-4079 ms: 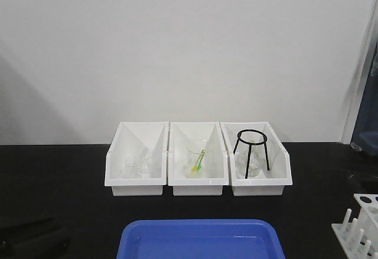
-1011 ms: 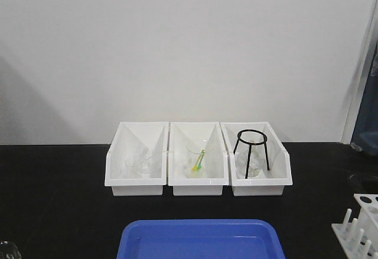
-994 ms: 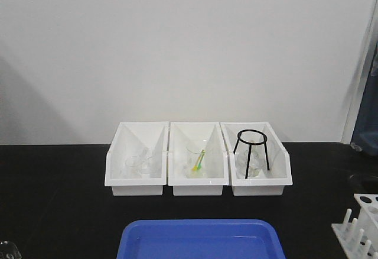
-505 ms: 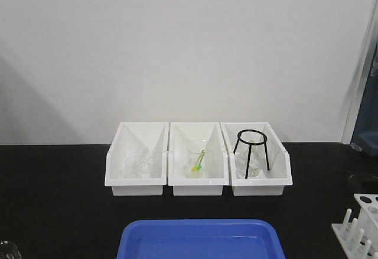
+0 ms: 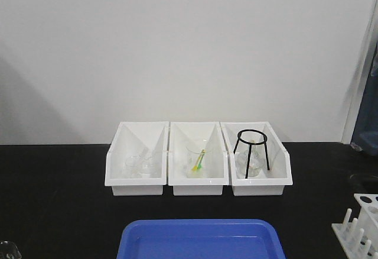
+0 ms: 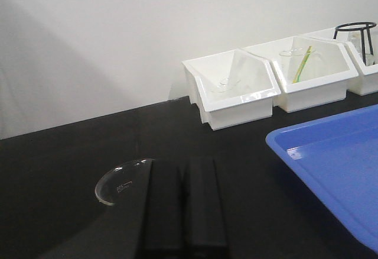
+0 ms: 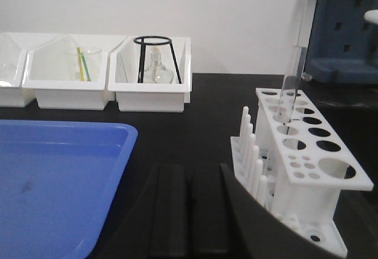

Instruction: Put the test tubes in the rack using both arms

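The white rack [image 7: 307, 152] stands on the black table just right of my right gripper [image 7: 189, 171], which is shut and empty. One clear test tube [image 7: 292, 75] stands upright in a hole of the rack's far row. The rack's corner with its pegs also shows in the front view [image 5: 361, 226]. My left gripper [image 6: 183, 165] is shut and empty, low over the table. The rim of a clear glass beaker [image 6: 118, 179] shows just left of it, partly hidden by the fingers. No tubes show in the beaker. Neither gripper shows in the front view.
A blue tray [image 5: 201, 238] lies at the front middle. Three white bins [image 5: 198, 176] stand in a row at the back, holding glassware, a yellow-green stick and a black tripod stand [image 5: 251, 146]. The beaker rim shows at the front left corner [image 5: 6, 248].
The dark left arm seen at the bottom left earlier has left the front view, uncovering the beaker rim. Nothing has visibly moved in the last second.
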Controlling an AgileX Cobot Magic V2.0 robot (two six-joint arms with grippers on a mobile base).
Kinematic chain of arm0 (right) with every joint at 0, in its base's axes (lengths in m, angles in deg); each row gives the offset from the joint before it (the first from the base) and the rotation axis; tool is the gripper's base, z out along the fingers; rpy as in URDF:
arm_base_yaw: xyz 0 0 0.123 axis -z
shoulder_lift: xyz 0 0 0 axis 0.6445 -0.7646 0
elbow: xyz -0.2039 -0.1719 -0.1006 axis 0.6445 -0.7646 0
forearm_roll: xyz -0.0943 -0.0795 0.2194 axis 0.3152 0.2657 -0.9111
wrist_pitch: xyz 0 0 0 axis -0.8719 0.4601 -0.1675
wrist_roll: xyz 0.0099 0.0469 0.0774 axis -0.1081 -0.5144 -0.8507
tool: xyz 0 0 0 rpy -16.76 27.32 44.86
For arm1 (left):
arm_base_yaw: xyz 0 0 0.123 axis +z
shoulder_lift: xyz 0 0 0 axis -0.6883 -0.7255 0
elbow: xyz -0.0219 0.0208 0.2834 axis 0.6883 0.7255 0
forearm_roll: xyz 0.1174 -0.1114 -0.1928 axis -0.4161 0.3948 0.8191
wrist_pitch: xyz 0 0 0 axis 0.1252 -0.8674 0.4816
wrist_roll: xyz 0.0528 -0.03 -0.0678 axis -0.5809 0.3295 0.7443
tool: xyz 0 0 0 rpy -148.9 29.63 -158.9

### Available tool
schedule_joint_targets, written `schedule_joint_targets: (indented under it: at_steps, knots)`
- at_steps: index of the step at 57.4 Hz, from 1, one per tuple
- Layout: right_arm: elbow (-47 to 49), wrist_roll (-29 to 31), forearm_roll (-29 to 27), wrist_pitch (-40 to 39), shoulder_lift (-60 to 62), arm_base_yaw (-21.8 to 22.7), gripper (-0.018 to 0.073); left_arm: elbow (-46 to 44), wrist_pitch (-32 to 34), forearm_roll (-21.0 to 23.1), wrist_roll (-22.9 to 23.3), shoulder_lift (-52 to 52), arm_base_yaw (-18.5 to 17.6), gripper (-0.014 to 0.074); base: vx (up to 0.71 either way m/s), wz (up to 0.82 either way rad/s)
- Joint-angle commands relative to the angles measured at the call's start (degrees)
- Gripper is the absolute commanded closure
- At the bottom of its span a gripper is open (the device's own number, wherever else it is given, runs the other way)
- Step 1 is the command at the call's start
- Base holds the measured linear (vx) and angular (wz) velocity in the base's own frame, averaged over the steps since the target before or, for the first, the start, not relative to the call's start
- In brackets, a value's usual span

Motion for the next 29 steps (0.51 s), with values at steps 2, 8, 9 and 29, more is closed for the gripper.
schedule_joint_targets:
  at_steps: [2, 8, 9, 29]
  knots:
    - [-0.6, 0.3, 0.0, -4.1, 0.4, 0.4, 0.0566, 1.5, 4.4, 0.3, 0.1, 1.2, 0.1, 0.0617, 0.0, 0.0]
    - [-0.6, 0.2, 0.0, -4.1, 0.4, 0.4, 0.0566, 1.5, 4.4, 0.3, 0.1, 1.2, 0.1, 0.0617, 0.0, 0.0]
    - [-0.6, 0.2, 0.0, -4.1, 0.4, 0.4, 0.0566, 1.5, 4.4, 0.3, 0.1, 1.2, 0.1, 0.0617, 0.0, 0.0]
    - [-0.6, 0.2, 0.0, -4.1, 0.4, 0.4, 0.0566, 1.5, 4.4, 0.3, 0.1, 1.2, 0.1, 0.0617, 0.0, 0.0]
